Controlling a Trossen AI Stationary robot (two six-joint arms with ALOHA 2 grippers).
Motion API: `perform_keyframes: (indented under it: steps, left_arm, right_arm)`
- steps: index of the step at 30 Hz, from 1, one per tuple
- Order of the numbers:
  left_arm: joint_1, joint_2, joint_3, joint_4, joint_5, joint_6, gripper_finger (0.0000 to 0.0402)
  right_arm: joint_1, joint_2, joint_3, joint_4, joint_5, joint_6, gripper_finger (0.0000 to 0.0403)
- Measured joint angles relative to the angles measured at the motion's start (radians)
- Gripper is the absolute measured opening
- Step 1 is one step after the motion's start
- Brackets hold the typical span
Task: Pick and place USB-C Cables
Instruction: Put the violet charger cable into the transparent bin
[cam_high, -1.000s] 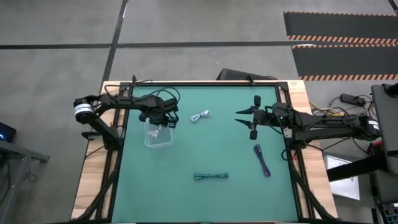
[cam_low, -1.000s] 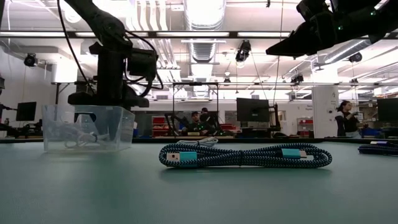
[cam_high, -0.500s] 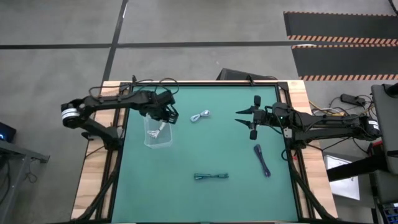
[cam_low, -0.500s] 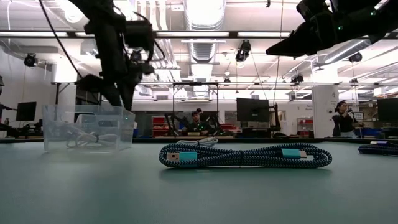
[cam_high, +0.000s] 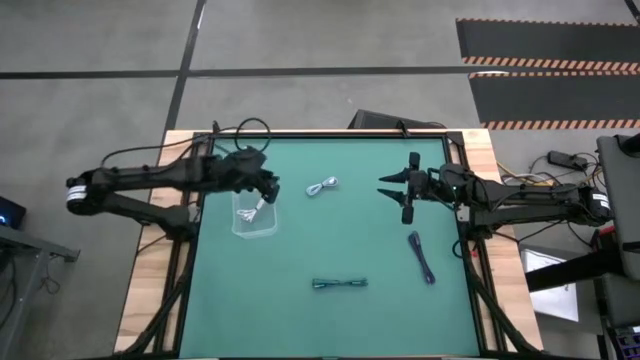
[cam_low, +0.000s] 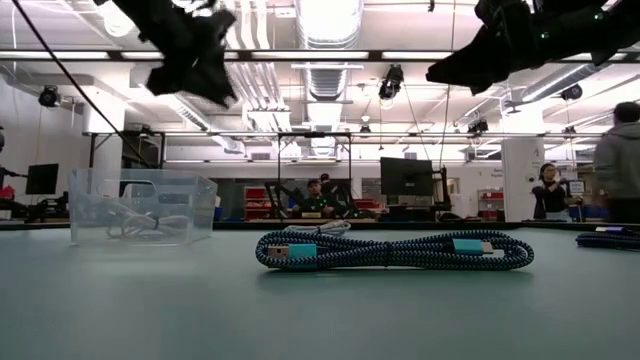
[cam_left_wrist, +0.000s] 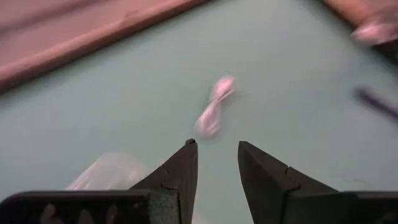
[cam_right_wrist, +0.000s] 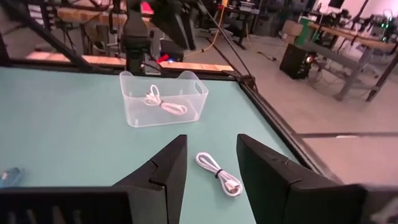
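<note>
Left tool (cam_high: 268, 186), fingers apart with nothing between them, raised above the clear bin (cam_high: 254, 217) near the green surface (cam_high: 340, 240)'s left side. One white coiled cable (cam_right_wrist: 163, 103) already inside that bin.

Second white cable (cam_high: 322, 186) loose on the surface, just to the right of the left tool and near the far edge; long axis slanting, one end toward the far right corner, the other toward the bin. Seen straight ahead between the left tool's fingers in the left wrist view. Judged nearer to the left tool than to the right.

Right tool (cam_high: 402, 190), fingers apart and empty, hovering farther right. Dark cable (cam_high: 421, 257) close below it; teal-black cable (cam_high: 339, 284) lying crosswise near the front edge, well apart from both tools.
</note>
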Motion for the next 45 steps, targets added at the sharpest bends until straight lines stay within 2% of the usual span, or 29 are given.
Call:
perform_keyframes:
  steps: [8, 14, 18, 26, 33, 38, 45]
  left_arm:
    - [-0.174, -0.022, -0.08, 0.445, -0.012, 0.29, 0.0099]
    - [-0.231, -0.007, -0.145, 0.642, -0.008, 0.444, 0.0099]
    - [-0.232, -0.007, -0.163, 0.657, -0.008, 0.495, 0.0099]
    - [-0.232, -0.007, -0.198, 0.661, -0.008, 0.502, 0.0099]
    - [-0.232, -0.005, -0.201, 0.661, -0.008, 0.502, 0.0099]
    - [-0.232, -0.006, -0.201, 0.661, -0.023, 0.5, 0.0099]
    - [-0.232, -0.007, -0.201, 0.662, -0.027, 0.499, 0.0099]
  right_arm:
    - [0.0, 0.027, 0.0, -0.011, -0.004, 0.178, 0.0132]
    - [0.02, 0.076, 0.0, -0.015, -0.153, 0.357, 0.0132]
    - [0.067, 0.111, 0.0, -0.015, -0.207, 0.489, 0.0132]
    - [0.194, 0.178, 0.0, -0.023, -0.21, 0.749, 0.0132]
    - [0.266, 0.21, 0.0, -0.118, -0.207, 0.973, 0.0132]
    - [0.306, 0.21, 0.044, -0.319, -0.198, 1.049, 0.0132]
    - [0.353, 0.229, 0.18, -0.677, -0.126, 1.107, 0.0121]
